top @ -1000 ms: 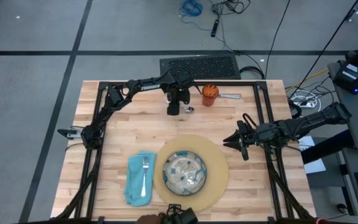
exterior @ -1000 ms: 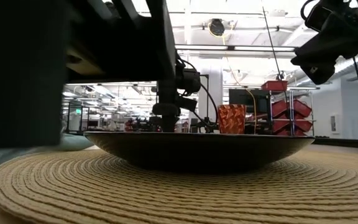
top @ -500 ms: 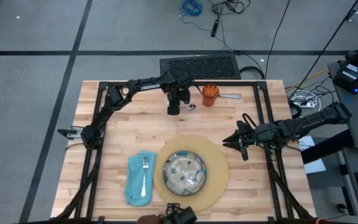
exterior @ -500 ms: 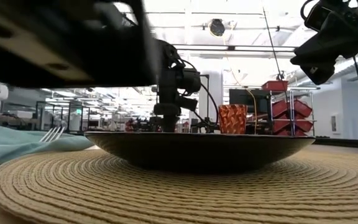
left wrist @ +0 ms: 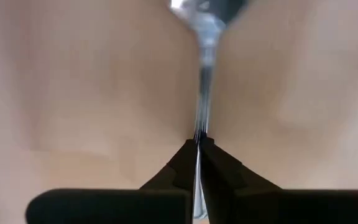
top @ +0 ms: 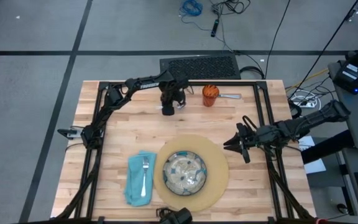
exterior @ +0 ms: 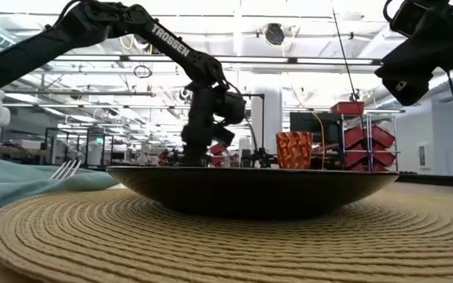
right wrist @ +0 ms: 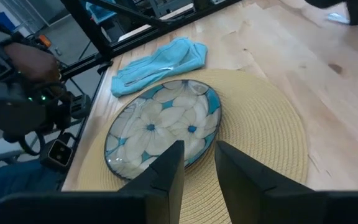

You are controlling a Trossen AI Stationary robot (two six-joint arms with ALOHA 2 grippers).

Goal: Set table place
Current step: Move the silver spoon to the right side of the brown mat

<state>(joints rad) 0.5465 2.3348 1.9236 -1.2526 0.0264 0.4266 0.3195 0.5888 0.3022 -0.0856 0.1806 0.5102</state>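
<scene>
My left gripper (top: 167, 109) is at the table's far middle, pointing down, shut on a silver spoon (left wrist: 202, 74). An orange cup (top: 210, 95) stands to its right, with a knife (top: 230, 96) lying behind the cup. A blue-patterned plate (top: 184, 172) sits on the round tan placemat (top: 215, 155). A teal napkin (top: 137, 180) lies left of the placemat with a fork (top: 145, 173) on it. My right gripper (top: 230, 144) hovers open at the placemat's right edge, and its wrist view faces the plate (right wrist: 160, 127). My left gripper pinches the spoon's handle (left wrist: 199, 127) between its two fingers, coming from above and pointing down. The handle runs out ahead of the fingertips to the bowl (left wrist: 207, 9). I cannot tell whether the spoon is clear of the table.
The table's black frame (top: 260, 93) runs along the far and side edges. A dark device (top: 178, 216) sits at the near edge by the placemat. Bare wood (top: 135, 134) lies between the far objects and the placemat.
My left gripper has moved a little toward the table's left and far edge, now shut on the spoon, which has gone with it. A dark shape close in front of the low camera has left that view.
</scene>
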